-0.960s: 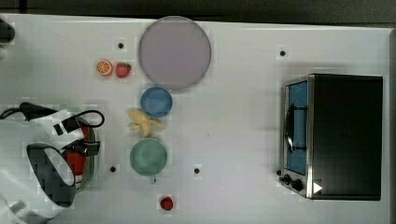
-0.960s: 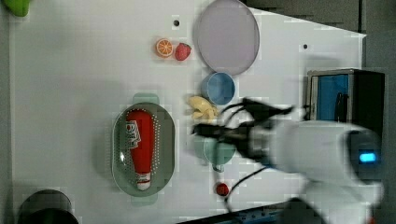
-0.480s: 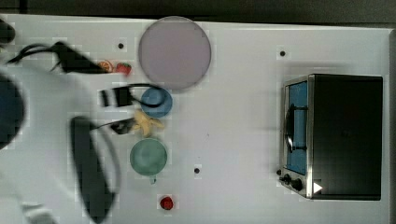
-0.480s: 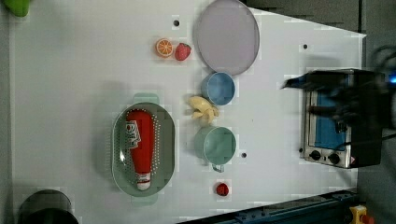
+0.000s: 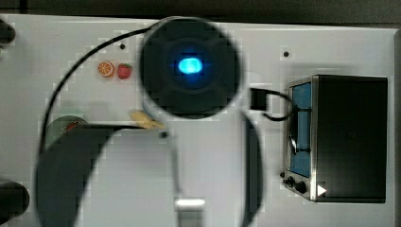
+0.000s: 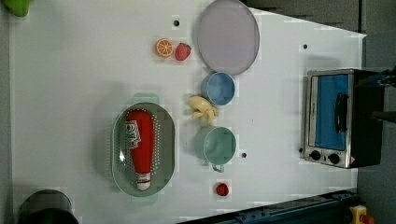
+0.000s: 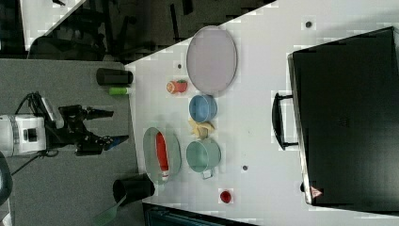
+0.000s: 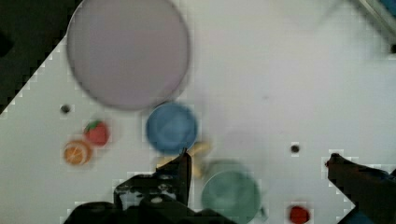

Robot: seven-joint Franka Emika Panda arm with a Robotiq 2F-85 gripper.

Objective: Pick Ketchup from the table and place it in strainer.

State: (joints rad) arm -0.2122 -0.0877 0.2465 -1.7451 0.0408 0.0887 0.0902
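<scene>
Retreat is the step I judge I'm in, so I keep the gripper high, fingers spread wide and empty, well off the desk beyond its edge in the right view. Farther in, the Ketchup lies lengthwise inside the strainer, well apart from my fingertips, white end toward the left view's bottom edge.
</scene>
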